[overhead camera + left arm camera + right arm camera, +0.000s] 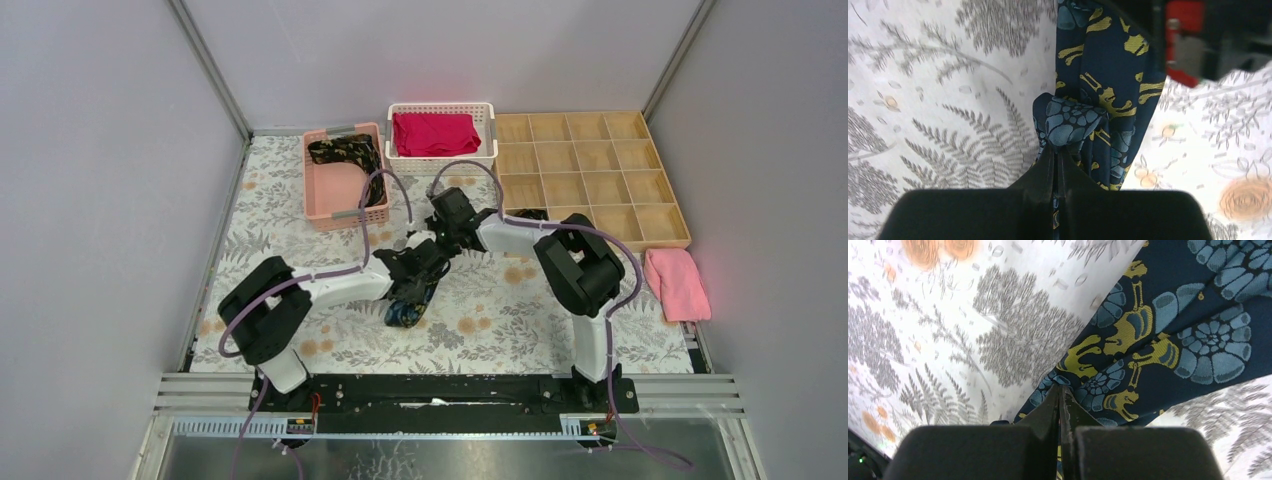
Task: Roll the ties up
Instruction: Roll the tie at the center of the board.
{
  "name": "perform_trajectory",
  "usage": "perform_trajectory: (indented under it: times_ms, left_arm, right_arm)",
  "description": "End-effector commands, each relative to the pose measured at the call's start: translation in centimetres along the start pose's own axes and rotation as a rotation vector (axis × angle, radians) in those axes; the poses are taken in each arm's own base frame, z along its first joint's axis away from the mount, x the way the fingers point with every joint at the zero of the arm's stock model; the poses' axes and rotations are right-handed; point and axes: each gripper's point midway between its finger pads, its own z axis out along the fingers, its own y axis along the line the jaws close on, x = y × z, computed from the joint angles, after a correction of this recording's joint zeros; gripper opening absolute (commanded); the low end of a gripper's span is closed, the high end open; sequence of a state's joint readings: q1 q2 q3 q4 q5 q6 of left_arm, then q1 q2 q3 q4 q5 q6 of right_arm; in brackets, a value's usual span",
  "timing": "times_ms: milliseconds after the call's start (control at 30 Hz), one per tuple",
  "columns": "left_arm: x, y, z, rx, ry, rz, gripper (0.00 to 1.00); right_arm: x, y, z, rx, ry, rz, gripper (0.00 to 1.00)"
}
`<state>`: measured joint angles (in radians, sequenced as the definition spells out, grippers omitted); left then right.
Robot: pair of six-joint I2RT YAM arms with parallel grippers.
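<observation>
A dark blue tie (410, 308) with blue flowers and yellow marks lies bunched on the floral tablecloth at mid-table. My left gripper (418, 268) is shut on a fold of this tie (1073, 120), its fingers (1048, 165) pinching the cloth. My right gripper (432, 240) is shut on the same tie (1158, 340), fingers (1050, 405) pressed together on its edge. The two grippers sit close together over the tie. Another dark patterned tie (345, 153) lies in the pink basket (330, 215). A dark coil (530, 213) sits in a near-left cell of the wooden tray.
A white basket (488, 135) holds folded red cloth (435, 133) at the back. The wooden divided tray (590, 175) stands at the back right. A pink towel (676, 283) lies at the right edge. Grey walls enclose the table.
</observation>
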<state>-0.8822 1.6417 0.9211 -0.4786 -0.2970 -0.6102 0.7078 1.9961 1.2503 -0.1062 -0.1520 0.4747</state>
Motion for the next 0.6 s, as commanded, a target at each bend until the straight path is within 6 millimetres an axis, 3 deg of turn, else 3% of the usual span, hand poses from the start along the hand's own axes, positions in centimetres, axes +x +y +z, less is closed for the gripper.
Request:
perform_trajectory:
  times_ms: [0,100,233,567]
  left_arm:
    - [-3.1,1.5,1.7,-0.121,-0.076,0.077,0.0]
    - [-3.7,1.6,1.9,-0.127,-0.07,0.08,0.0]
    - [-2.3,0.8,0.9,-0.028,-0.056,0.039,0.0]
    - [0.4,-0.9,-3.2,0.222,-0.073,-0.051,0.0]
  right_arm:
    - [0.9,-5.6,1.8,0.207,0.065,0.017,0.0]
    - [-1.1,-7.2,1.9,0.274,0.04,0.019,0.0]
    - [-2.6,-8.7,2.2,0.292,0.046,0.039,0.0]
    - [-2.4,-9.1,3.2,0.275,0.065,0.053,0.0]
